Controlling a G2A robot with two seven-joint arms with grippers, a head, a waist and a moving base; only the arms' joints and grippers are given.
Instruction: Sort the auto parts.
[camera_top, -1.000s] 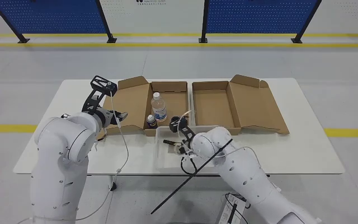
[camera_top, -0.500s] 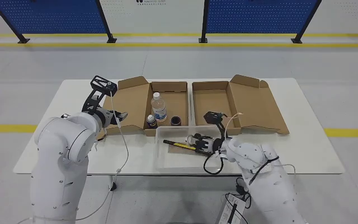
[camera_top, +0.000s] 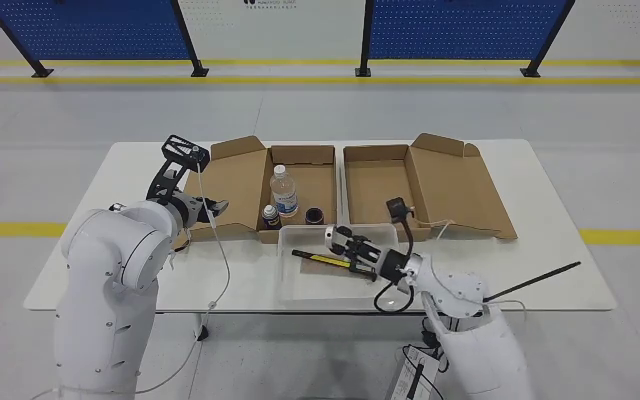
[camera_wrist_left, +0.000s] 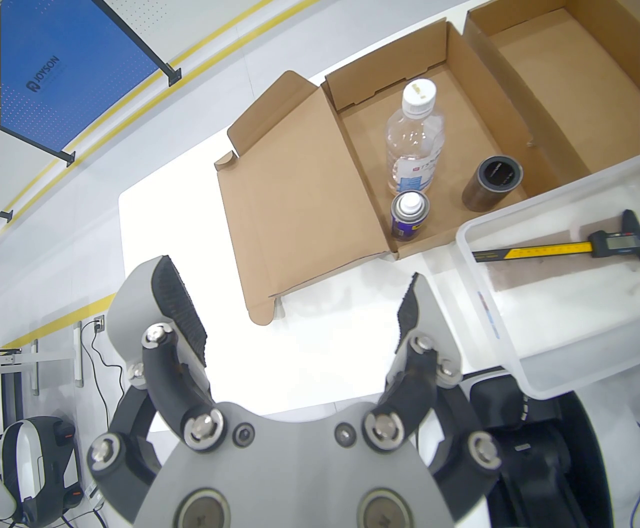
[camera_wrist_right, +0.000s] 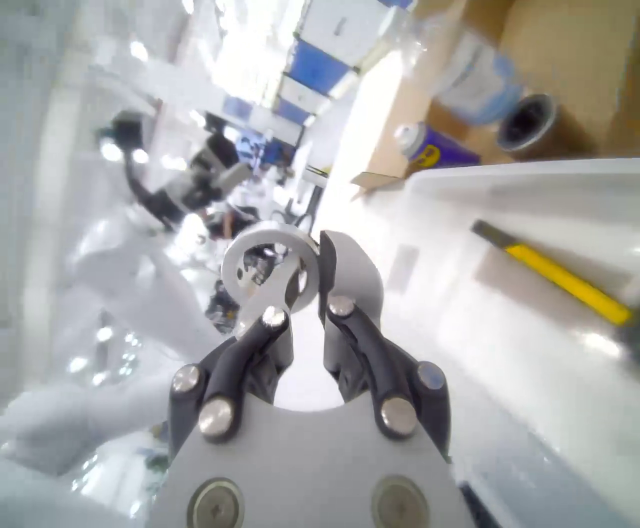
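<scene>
While carrying the silver ring (camera_wrist_right: 265, 235), pinched by its rim in the right gripper (camera_wrist_right: 312, 270), hovers above the clear bin (camera_top: 283, 262), just near of the two cardboard boxes.

Judged mid-transport: picked up, not yet placed.

Next move calls for choosing a destination, either the left box (camera_top: 320, 188), which holds a water bottle (camera_top: 284, 190), spray can (camera_top: 270, 214) and black cylinder (camera_top: 314, 215), or the right box (camera_top: 380, 190). Then lowering and spreading the fingers.

Left gripper (camera_wrist_left: 295, 310) spread wide, holding nothing, over the table's left side.

From the right wrist view: ring and grip. From the top view: both boxes' layout. From the left wrist view: yellow caliper (camera_wrist_left: 545, 248) lying in the bin.
</scene>
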